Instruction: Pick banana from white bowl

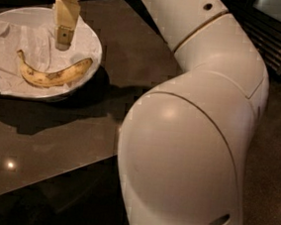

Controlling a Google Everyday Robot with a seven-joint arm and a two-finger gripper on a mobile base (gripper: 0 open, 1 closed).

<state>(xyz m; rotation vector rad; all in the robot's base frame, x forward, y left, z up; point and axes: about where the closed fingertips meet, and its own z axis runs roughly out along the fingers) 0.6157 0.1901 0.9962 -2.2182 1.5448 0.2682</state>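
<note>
Arm [192, 139]: large white shell fills the right and centre of the view and hides the table's right part. Nothing lies between it and the bowl.

White bowl [95, 48] sits at the table's far left, lined with crinkled white paper [18, 43]. Nothing else is in the bowl, and nothing covers the fruit.

Banana [55, 73] lies flat on the paper in the near half of the bowl. It curves with both ends turned toward the back, dark stem tip at the left, brown speckles along it.

Gripper [62, 45] hangs tip-down over the bowl, just behind the banana's middle and apart from it. Whether it is open or closed: cannot tell from this angle. It holds nothing visible.

Table [53, 136]: dark, glossy, brownish top. The bowl's shadow falls in front of it, and a small light glint shows near the front edge. Floor [276, 147] at right is dark and speckled. A dark slatted panel [274, 35] stands at upper right.
</note>
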